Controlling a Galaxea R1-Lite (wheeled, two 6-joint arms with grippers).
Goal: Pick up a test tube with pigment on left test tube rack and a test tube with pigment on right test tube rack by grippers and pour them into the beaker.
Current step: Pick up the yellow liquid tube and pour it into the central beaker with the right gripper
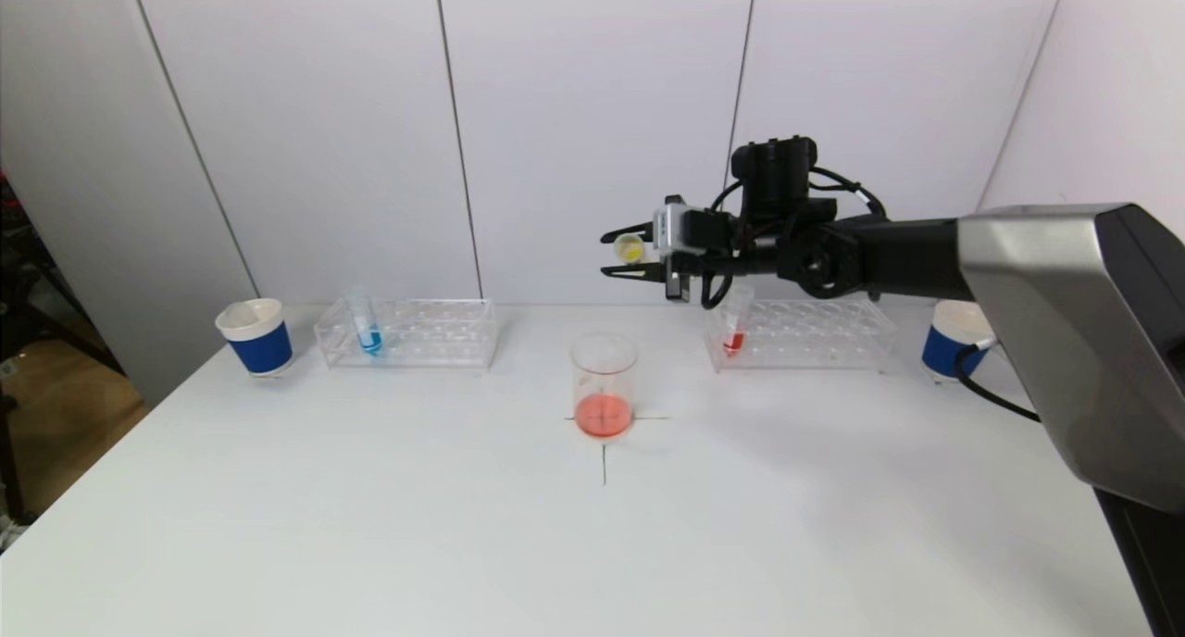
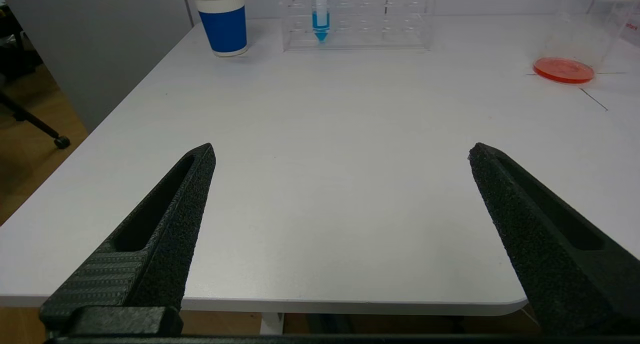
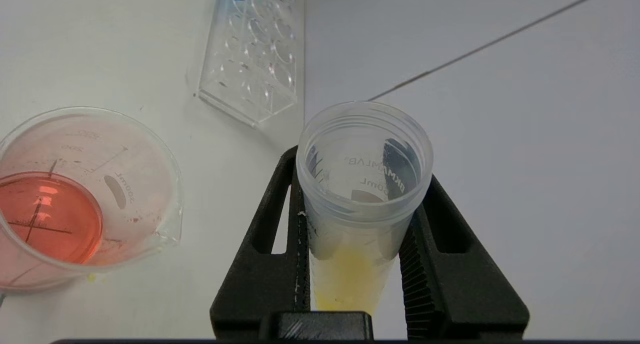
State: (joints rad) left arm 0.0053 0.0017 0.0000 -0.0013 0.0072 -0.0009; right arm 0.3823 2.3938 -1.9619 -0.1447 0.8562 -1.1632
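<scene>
My right gripper [image 1: 618,255] is shut on a clear test tube [image 3: 357,199] with yellow pigment residue, held high above the table, tipped sideways, a little right of the beaker [image 1: 604,384]. The beaker stands at the table's middle with orange-red liquid in it; it also shows in the right wrist view [image 3: 75,194]. The left rack [image 1: 407,332] holds a tube with blue pigment [image 1: 367,327]. The right rack [image 1: 801,333] holds a tube with red pigment [image 1: 734,330]. My left gripper [image 2: 340,154] is open and empty, high over the table's near left edge, out of the head view.
A blue-and-white paper cup [image 1: 255,336] stands left of the left rack, and another cup [image 1: 954,339] stands right of the right rack, partly behind my right arm. A black cross mark [image 1: 604,452] lies under the beaker. White wall panels stand behind the table.
</scene>
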